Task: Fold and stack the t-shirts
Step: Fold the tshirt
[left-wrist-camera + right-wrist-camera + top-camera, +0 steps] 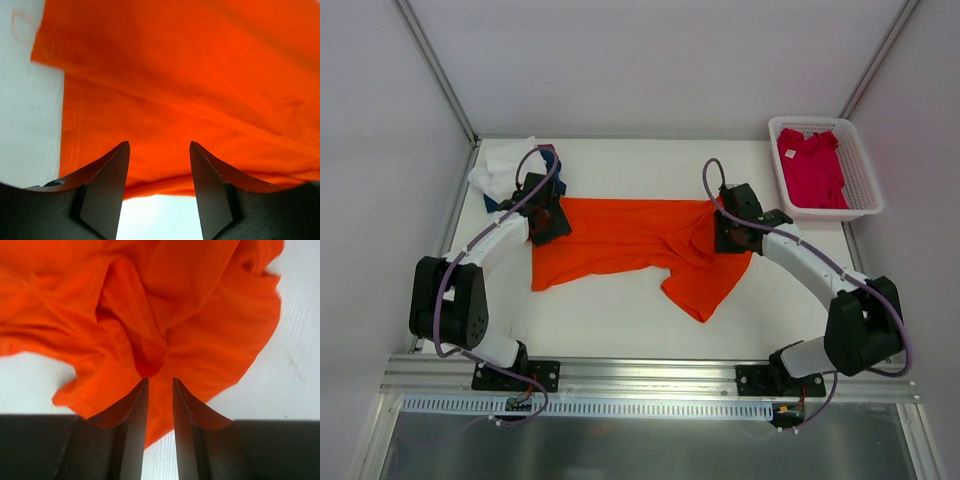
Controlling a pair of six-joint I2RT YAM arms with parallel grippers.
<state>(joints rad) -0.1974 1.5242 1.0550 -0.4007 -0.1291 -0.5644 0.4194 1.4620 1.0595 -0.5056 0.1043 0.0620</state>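
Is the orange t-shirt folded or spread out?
Partly folded: the orange t-shirt lies doubled over lengthwise across the table, with only its right end bunched and wrinkled.

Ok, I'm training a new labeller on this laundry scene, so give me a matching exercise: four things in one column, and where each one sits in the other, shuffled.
Things:
1 orange t-shirt
2 crimson-pink t-shirt
3 white t-shirt
4 basket

Places:
A far right corner of the table
B lying across the table's middle
C far left corner
D inside the basket

Pairs: 1-B, 2-D, 3-C, 4-A
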